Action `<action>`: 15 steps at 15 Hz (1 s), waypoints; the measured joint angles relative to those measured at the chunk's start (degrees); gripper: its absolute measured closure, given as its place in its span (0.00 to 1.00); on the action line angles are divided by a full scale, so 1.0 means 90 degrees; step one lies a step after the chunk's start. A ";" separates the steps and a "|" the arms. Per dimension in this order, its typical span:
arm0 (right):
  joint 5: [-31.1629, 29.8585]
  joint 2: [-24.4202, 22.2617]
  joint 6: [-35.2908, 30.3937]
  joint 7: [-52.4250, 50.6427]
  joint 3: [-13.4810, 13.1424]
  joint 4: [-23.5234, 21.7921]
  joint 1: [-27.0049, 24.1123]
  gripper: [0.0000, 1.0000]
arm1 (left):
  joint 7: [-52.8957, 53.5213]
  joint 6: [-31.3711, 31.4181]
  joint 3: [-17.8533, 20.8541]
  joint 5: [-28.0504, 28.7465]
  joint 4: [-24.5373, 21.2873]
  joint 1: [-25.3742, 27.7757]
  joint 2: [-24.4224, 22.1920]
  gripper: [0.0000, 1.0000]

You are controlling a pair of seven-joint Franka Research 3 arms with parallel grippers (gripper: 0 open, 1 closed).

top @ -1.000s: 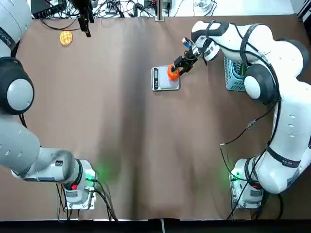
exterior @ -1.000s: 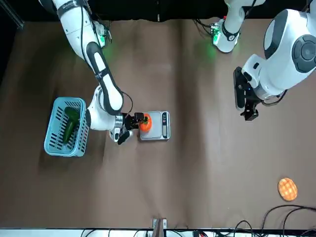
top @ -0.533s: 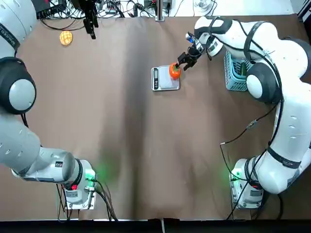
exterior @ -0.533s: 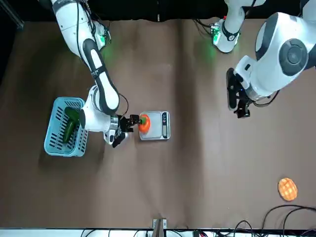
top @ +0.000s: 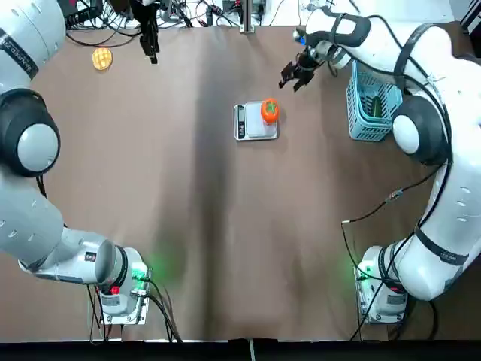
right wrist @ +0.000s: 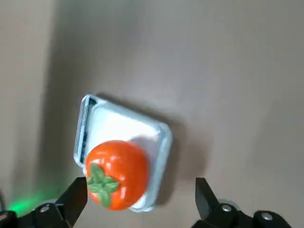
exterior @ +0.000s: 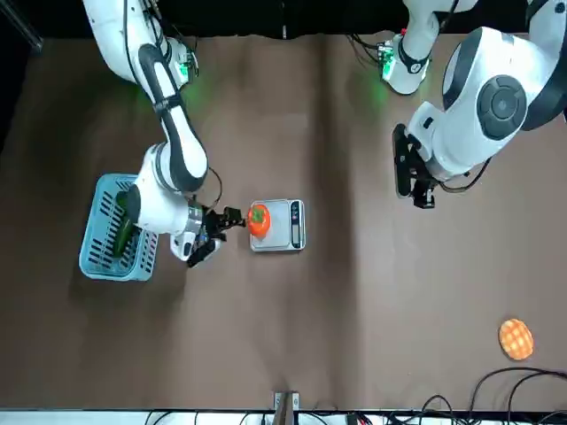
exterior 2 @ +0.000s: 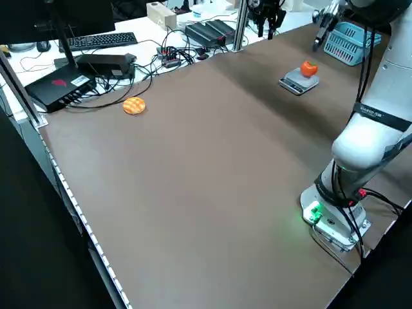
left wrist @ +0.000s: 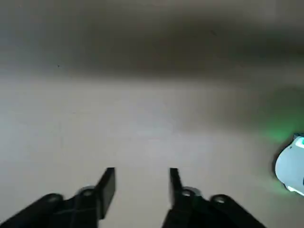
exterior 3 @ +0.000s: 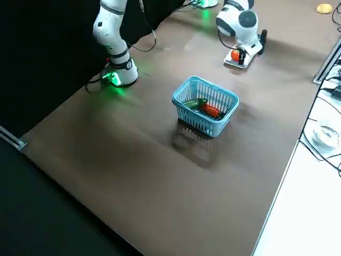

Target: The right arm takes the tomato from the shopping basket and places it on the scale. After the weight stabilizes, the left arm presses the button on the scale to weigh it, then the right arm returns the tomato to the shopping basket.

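Note:
The orange-red tomato (top: pixel 270 110) with its green stem tuft rests on the silver scale (top: pixel 252 125), at the edge away from the dark display strip. My right gripper (top: pixel 298 75) hangs open between the scale and the light-blue shopping basket (top: pixel 372 109), apart from the tomato. In the right wrist view the tomato (right wrist: pixel 116 173) sits on the scale (right wrist: pixel 142 128) between and beyond the spread fingers (right wrist: pixel 76 197). My left gripper (top: pixel 151 47) hovers open at the far left of the table. The front view shows it (exterior: pixel 416 190) well clear of the scale (exterior: pixel 283 226).
A flat yellow-orange waffle disc (top: pixel 102 58) lies at the far left corner. The basket (exterior 3: pixel 205 106) holds a green item and a red-orange item. Cables and electronics line the far table edge (exterior 2: pixel 193 35). Both green-lit bases stand at the near edge.
My right gripper has let go of the tomato and drawn back from the scale toward the far side, fingers spread. The left gripper has drifted toward the table's middle.

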 joint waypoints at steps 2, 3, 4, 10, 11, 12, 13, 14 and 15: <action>-0.0853 -0.0176 -0.0004 0.0347 -0.0374 0.0271 -0.0003 0.00 | -0.0295 0.0060 -0.0003 -0.0002 -0.0007 -0.0194 0.0163 0.53; -0.1215 -0.0276 -0.0017 0.0489 -0.0554 0.0406 -0.0009 0.00 | -0.0446 0.0165 -0.0008 -0.0002 -0.0010 -0.0338 0.0302 0.62; -0.1586 -0.0383 -0.0030 0.0613 -0.0731 0.0522 -0.0013 0.00 | -0.0556 0.0297 -0.0012 -0.0003 -0.0012 -0.0492 0.0463 0.73; -0.2833 -0.1133 -0.0347 0.0759 -0.1776 0.0780 -0.0013 0.00 | -0.0685 0.1171 -0.0023 -0.0003 -0.0008 -0.1306 0.1237 0.99; -0.2877 -0.1265 -0.0583 0.0768 -0.1935 0.0788 -0.0013 0.00 | -0.0709 0.1434 -0.0022 -0.0003 -0.0008 -0.1419 0.1351 0.99; -0.2987 -0.1410 -0.0841 0.0805 -0.2084 0.0804 -0.0014 0.00 | -0.0738 0.1739 -0.0023 -0.0003 -0.0007 -0.1498 0.1468 0.99; -0.3205 -0.1588 -0.1171 0.0842 -0.2195 0.0824 -0.0018 0.00 | -0.0744 0.2006 -0.0023 -0.0003 -0.0008 -0.1549 0.1584 0.99; -0.3482 -0.1795 -0.1551 0.0918 -0.2262 0.0841 -0.0027 0.00 | -0.0744 0.2236 -0.0024 -0.0003 -0.0006 -0.1588 0.1687 0.99; -0.3771 -0.2005 -0.1926 0.1052 -0.2283 0.0848 -0.0047 0.00 | -0.0744 0.2462 -0.0026 -0.0003 -0.0005 -0.1634 0.1779 0.99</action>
